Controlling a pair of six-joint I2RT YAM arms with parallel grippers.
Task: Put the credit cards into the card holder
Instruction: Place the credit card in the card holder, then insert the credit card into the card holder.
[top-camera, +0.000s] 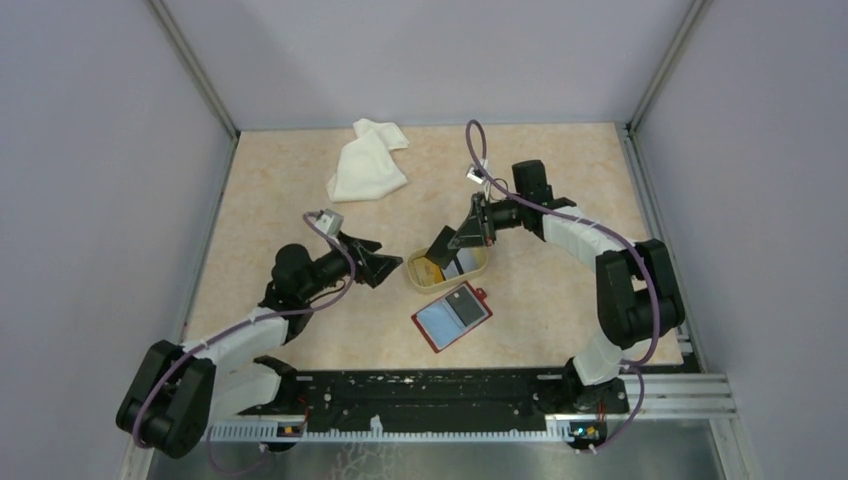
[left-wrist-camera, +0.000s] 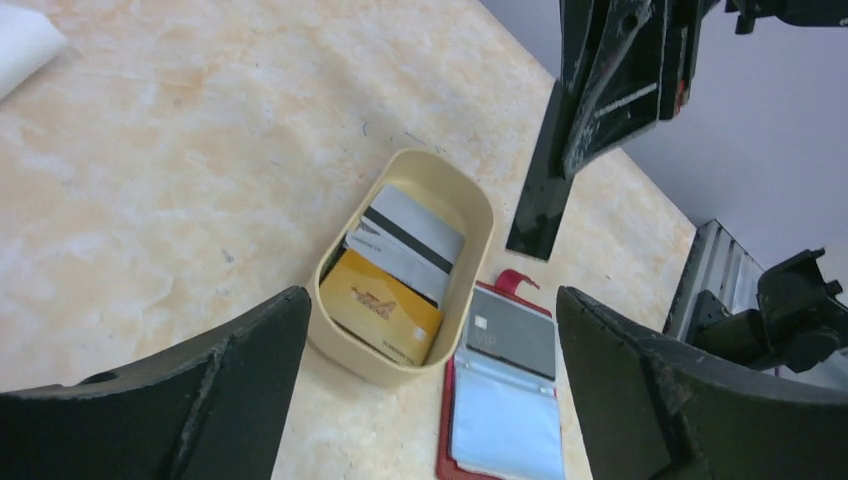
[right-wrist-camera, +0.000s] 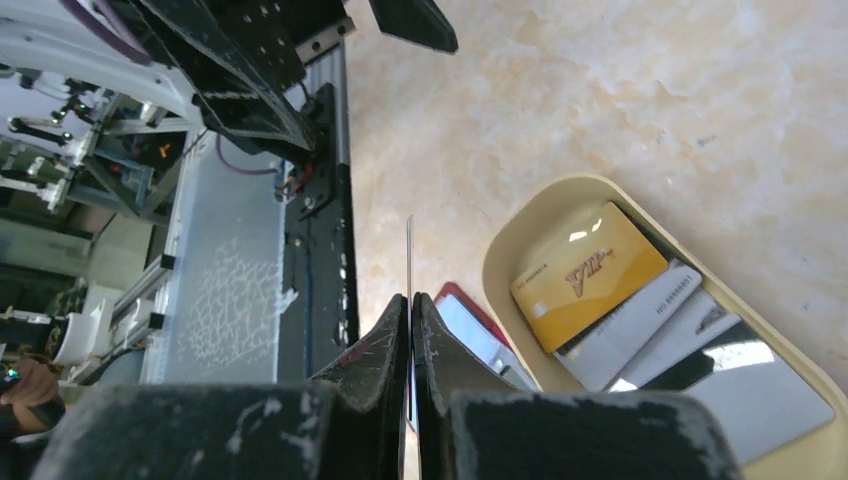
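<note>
The red card holder (top-camera: 452, 316) lies open on the table with a dark grey card (left-wrist-camera: 510, 335) in its upper clear pocket. Just behind it, a tan oval dish (top-camera: 412, 272) holds a yellow-orange credit card (left-wrist-camera: 380, 305) and white and grey striped ones (left-wrist-camera: 405, 240). My right gripper (right-wrist-camera: 410, 298) is shut on a dark card (top-camera: 443, 243), holding it on edge above the dish's far side. My left gripper (top-camera: 385, 265) hangs open just left of the dish, nothing between its fingers. The card holder (right-wrist-camera: 470, 330) shows partly behind the right fingers.
A crumpled white cloth (top-camera: 368, 160) lies at the back left of the table. Grey walls close in the table on three sides. A black rail (top-camera: 430, 395) with the arm bases runs along the near edge.
</note>
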